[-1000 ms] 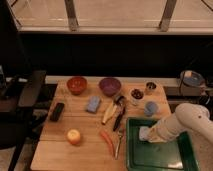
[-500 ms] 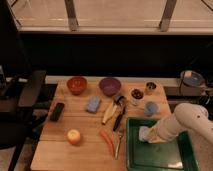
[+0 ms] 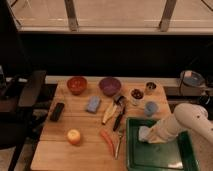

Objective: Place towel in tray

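The towel [image 3: 144, 133] lies inside the dark green tray [image 3: 184, 149], near its upper-left corner. The gripper [image 3: 151, 136] is at the towel; its grip state cannot be determined. The cloth appears light and limp; a bunched fold offers the best hold.

A: Where's the arm?

B: White arm [image 3: 192, 120] comes in from approx 4 o'clock, right edge of view, forearm angled down-left twd centre.

A: Gripper?

B: Gripper [image 3: 150, 136] at the arm's low left end, approx 5 o'clock from view centre, held low, pointing toward 8 o'clock. Wrist in line w/ forearm, no obvious bend.
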Available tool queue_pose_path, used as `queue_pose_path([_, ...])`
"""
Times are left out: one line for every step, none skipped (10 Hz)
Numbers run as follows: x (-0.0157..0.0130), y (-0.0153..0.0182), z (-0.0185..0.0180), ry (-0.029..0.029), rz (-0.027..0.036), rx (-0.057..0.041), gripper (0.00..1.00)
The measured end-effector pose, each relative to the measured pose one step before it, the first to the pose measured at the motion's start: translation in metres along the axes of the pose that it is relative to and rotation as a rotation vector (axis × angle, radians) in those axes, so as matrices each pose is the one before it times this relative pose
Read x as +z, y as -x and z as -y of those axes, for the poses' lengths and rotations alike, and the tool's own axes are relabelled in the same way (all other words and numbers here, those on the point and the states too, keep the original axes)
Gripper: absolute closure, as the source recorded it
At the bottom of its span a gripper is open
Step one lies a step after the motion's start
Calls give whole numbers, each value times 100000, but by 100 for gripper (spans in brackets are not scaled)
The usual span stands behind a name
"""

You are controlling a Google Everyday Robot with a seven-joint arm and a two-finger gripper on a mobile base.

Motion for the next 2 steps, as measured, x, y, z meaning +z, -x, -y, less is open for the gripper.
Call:
queue_pose_path([21, -38, -36, -376, 357, 303, 20])
queue_pose_path([-25, -46, -37, -68, -8, 43, 20])
